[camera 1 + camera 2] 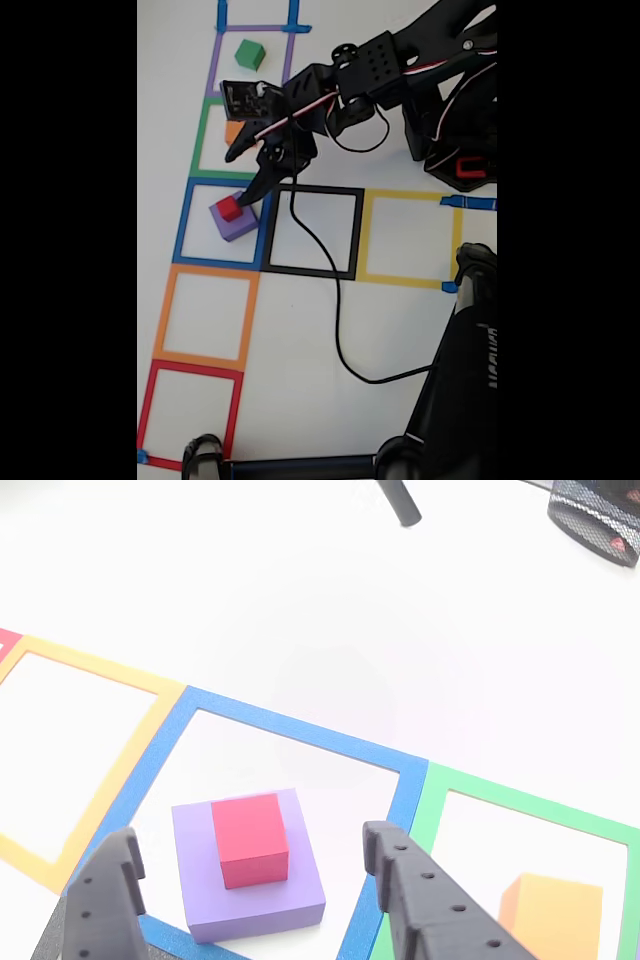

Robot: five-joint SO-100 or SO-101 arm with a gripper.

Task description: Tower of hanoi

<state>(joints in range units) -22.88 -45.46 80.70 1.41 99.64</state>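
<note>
**Ana:** Fingertips fill the near edge of the other view, two dark jaws spread wide with nothing between them but air. The gripper hangs right over the stack, touching neither block as far as that view shows.

**Ben:** Count the blocks for me.

**Ana:** Four. One small red cube sitting on one flat purple block, a two-piece tower inside the blue square. One orange block in the green square to the right in that view. And one green cube alone in the purple square, far up the column in the fixed view.

**Ben:** Squares?

**Ana:** Seven tape outlines in the fixed view: purple, green, blue, orange and red running down the left column, then black and yellow off to the right of blue.

**Ben:** The red cube, square on its base?

**Ana:** Roughly centred, a touch toward the far side, edges close to parallel with the purple block's. The purple one sits low in its square, its near corner on or just over the blue tape.

**Ben:** And the arm?

**Ana:** From the fixed view the gripper reaches in from the right, tips just above the tower; whether one tip grazes the red cube there is hard to call, the picture is soft.
</note>
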